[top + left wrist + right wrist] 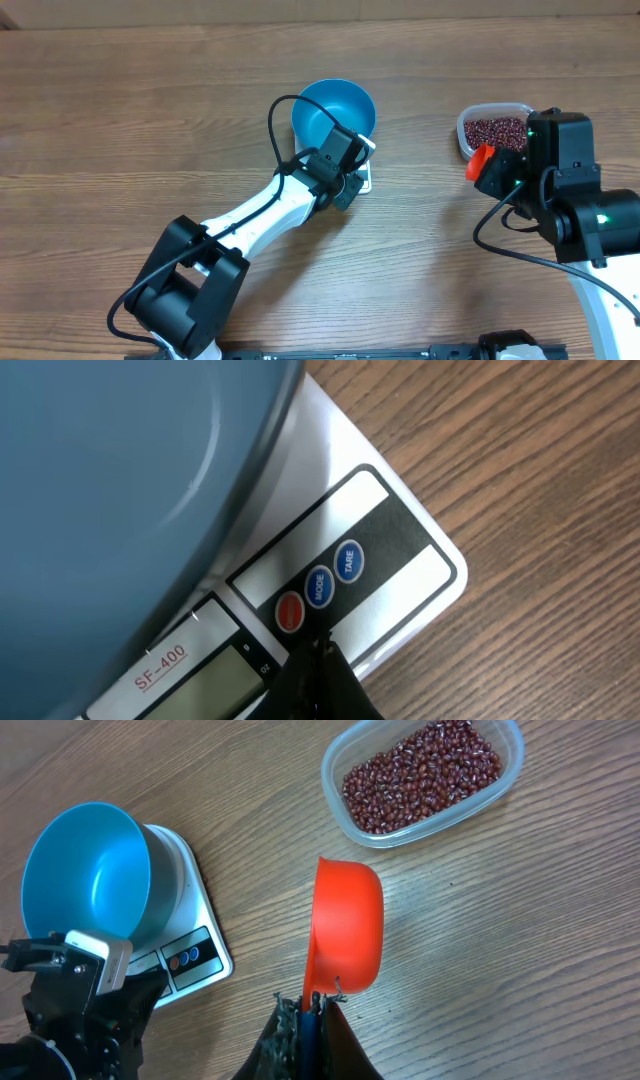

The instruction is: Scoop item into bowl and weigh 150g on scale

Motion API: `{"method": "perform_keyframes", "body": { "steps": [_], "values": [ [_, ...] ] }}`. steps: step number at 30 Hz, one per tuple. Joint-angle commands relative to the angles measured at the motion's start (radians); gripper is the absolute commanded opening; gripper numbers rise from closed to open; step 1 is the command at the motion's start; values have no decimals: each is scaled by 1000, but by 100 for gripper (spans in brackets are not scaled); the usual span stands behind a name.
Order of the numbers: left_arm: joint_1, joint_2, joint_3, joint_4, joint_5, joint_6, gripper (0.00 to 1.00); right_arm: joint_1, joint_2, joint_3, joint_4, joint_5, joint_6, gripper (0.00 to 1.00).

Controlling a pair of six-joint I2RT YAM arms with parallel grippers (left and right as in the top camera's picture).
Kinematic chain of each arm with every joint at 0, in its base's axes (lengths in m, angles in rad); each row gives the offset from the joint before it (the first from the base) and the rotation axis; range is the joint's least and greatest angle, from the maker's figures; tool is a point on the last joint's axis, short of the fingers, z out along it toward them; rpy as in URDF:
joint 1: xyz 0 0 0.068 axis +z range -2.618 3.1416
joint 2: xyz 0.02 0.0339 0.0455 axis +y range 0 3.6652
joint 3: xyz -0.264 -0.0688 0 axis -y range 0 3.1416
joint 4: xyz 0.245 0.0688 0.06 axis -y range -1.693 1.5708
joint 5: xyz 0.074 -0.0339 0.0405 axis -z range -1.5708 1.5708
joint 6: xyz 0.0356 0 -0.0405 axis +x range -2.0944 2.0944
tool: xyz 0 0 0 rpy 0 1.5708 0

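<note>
The blue bowl (pixel 335 110) (pixel 120 480) (pixel 88 870) stands empty on the white scale (pixel 366 178) (pixel 400 550) (pixel 195 955). My left gripper (pixel 348 188) (pixel 318 645) is shut, its tips resting at the scale's button strip beside the red button (pixel 289 612). The dark red beans (pixel 492 130) (pixel 425 775) lie in a clear plastic tub (pixel 505 760) at the right. My right gripper (pixel 500 175) (pixel 313 1005) is shut on the handle of an orange scoop (pixel 481 162) (pixel 345 925), which is empty and hangs over the table just left of the tub.
The MODE button (pixel 318 586) and TARE button (pixel 348 560) sit next to the red one, with the display (pixel 210 685) to their left. The left arm (pixel 250 215) stretches from the front edge to the scale. Bare wood lies between scale and tub.
</note>
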Motion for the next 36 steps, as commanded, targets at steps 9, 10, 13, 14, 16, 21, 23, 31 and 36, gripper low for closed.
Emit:
{"method": "perform_keyframes", "body": {
  "steps": [9,10,13,14,16,21,23,31,36],
  "values": [
    [-5,9,-4,16,-40,19,4,2,-2,26,7,7,-4,4],
    [-5,9,-4,18,-40,20,4,2,-2,26,7,7,-4,4],
    [-5,9,-4,25,-45,20,4,2,-2,26,7,7,-4,4],
    [-5,9,-4,27,-48,20,4,2,-2,26,7,7,-4,4],
    [-5,9,-4,31,-55,23,5,2,-2,26,7,7,-4,4],
    [-5,9,-4,42,-55,39,4,2,-2,26,7,7,-4,4],
    [-5,9,-4,46,-55,39,4,2,-2,26,7,6,-4,4],
    [-5,13,-4,49,-56,38,4,2,-2,26,8,7,-4,4],
    [-5,42,-4,50,-66,38,4,2,-2,26,8,7,-4,4]
  ]
}}
